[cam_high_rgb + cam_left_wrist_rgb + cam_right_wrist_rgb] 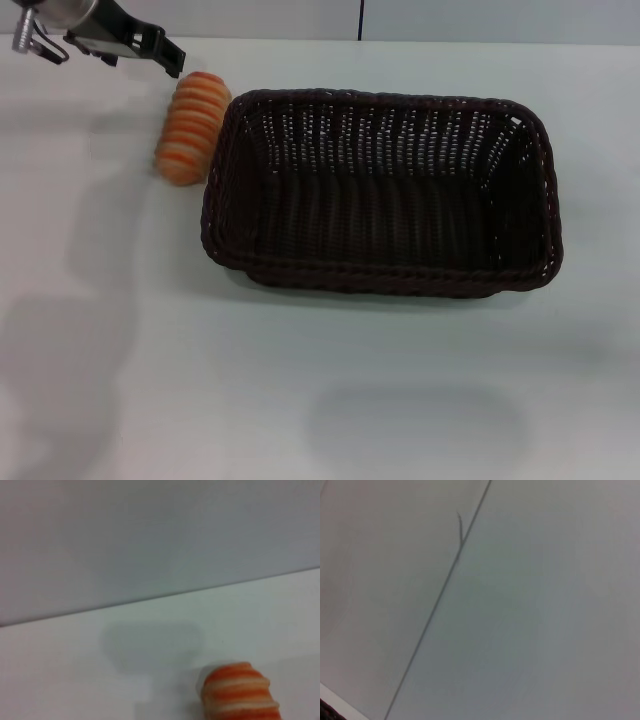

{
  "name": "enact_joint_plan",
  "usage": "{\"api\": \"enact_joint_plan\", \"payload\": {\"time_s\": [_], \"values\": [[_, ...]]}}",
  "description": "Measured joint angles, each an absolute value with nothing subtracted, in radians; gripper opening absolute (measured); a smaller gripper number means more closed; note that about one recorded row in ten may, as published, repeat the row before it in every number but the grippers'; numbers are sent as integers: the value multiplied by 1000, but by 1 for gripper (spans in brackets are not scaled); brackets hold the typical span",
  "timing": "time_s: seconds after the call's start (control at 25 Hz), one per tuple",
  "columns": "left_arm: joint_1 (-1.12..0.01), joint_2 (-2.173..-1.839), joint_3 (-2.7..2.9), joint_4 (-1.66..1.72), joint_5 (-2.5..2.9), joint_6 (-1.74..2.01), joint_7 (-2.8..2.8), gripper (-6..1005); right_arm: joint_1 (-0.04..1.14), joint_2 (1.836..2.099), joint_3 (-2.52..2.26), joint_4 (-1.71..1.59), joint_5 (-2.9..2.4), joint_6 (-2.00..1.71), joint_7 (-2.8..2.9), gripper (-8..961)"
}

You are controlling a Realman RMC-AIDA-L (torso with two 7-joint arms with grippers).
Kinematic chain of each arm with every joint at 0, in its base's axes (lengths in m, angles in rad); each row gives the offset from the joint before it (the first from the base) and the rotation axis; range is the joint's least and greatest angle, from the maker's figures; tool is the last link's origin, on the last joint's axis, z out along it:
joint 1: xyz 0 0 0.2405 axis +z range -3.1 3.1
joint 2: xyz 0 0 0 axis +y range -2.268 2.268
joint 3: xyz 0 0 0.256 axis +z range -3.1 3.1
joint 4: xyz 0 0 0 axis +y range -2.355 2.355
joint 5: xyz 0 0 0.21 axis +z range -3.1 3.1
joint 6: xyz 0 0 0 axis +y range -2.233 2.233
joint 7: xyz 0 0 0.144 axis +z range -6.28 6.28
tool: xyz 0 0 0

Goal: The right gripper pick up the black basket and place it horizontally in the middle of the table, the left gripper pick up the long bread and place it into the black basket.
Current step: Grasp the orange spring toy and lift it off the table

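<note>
Dark brown-black wicker makes up the black basket, a large rectangular tray with rounded corners and a braided rim, which sits flat on the white table with its long side running across the head view, roughly in the middle of the surface. Its inside is bare weave. Just beside the basket's left short end lies the long bread, an oblong orange loaf with cream ridged stripes, lying lengthwise away from the robot and slightly slanted, its far end close to the basket's rounded corner; whether it touches the rim cannot be told. The left gripper reaches in from the upper left corner of the head view, a silver wrist with black fingers pointing toward the far end of the bread and stopping just short of it. The fingers hold nothing, and how far apart the jaws stand cannot be told from this angle. The left wrist view shows the striped end of the bread resting on the table, with a pale wall behind and no fingers in sight. The right gripper appears in no view; the right wrist view shows only a light grey wall crossed by a thin dark seam. Soft grey shadows fall on the table in front of the basket.
</note>
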State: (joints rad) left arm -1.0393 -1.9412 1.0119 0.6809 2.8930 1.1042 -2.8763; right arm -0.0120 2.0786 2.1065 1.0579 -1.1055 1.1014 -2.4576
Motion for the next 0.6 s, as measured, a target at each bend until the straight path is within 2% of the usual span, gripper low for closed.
{"api": "enact_joint_plan", "payload": {"time_s": [0.6], "values": [[-1033, -1945, 1014, 634, 2891, 1143, -2869, 685, 36, 2082, 2089, 1078, -1126, 1094, -2451, 542]]}}
